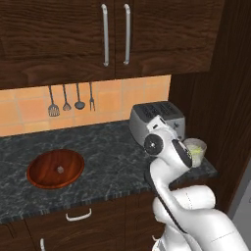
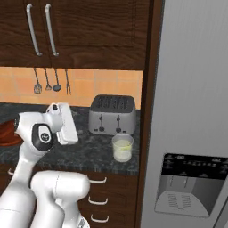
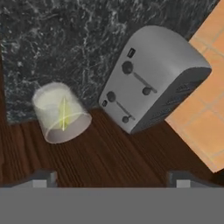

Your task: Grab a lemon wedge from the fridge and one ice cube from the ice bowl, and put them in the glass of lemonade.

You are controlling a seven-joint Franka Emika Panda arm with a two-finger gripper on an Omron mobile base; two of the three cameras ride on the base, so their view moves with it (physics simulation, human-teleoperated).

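Behind the white arm's wrist in the left base view, the short clear glass of pale lemonade [image 1: 196, 150] is half hidden, and the tiny grey ice cube [image 1: 60, 169] in the round reddish-brown wooden bowl [image 1: 55, 168] is barely legible. On the dark counter, glass sits just beside the silver four-slot toaster [image 2: 111, 115], a yellow-green wedge [image 3: 64, 113] inside it. Gripper [image 3: 113, 178] hangs raised to the left of both, jaws spread wide, empty. Grey fridge [image 2: 196, 111] stands right, cut off.

Silver toaster [image 2: 112, 115] on dark counter [image 1: 108, 152], utensils [image 1: 71, 99] above
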